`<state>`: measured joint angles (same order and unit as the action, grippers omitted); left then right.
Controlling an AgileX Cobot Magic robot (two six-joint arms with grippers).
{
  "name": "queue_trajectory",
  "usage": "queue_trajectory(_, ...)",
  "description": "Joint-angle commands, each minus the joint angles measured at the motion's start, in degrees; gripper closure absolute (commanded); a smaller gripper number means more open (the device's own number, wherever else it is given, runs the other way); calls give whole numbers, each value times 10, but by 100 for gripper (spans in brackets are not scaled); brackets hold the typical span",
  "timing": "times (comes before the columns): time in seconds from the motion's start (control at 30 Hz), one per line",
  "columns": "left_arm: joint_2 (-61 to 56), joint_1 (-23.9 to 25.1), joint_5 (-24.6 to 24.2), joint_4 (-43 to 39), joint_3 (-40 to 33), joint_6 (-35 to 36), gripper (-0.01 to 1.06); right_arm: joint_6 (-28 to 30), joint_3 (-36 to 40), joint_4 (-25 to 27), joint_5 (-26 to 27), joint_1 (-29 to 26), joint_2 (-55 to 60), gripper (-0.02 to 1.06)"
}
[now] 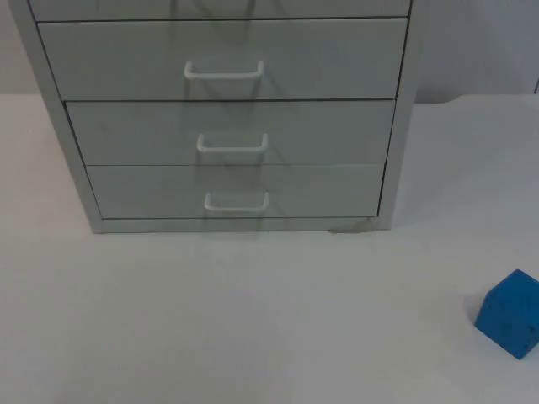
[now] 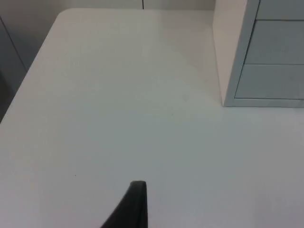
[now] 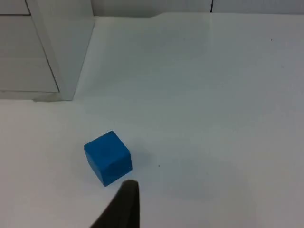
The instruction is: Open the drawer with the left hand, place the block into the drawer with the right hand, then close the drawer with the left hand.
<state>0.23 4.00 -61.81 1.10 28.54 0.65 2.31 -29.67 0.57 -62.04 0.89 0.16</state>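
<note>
Nearest the camera, a blue block [image 1: 510, 314] lies on the white counter [image 1: 253, 320] at lower right, untouched. All drawers are shut; opening is judged pending, the bottom drawer handle [image 1: 237, 202] needing a grasp. Both end effectors are open and empty.

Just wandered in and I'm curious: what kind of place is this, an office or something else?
Probably a lab test bench rather than an office: a bare white table holds just a small grey drawer cabinet, all drawers shut, and one blue block, against a grey partition wall.
</note>
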Motion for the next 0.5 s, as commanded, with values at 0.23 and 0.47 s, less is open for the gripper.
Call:
queue_trajectory(0.23, 97, -1, 23, -3, 23, 2, 0, 15, -74, -6, 60, -3, 123, -1)
queue_trajectory(0.47, 278, -1, 49, 3, 32, 2, 0, 14, -86, -6, 122, -3, 287, -1)
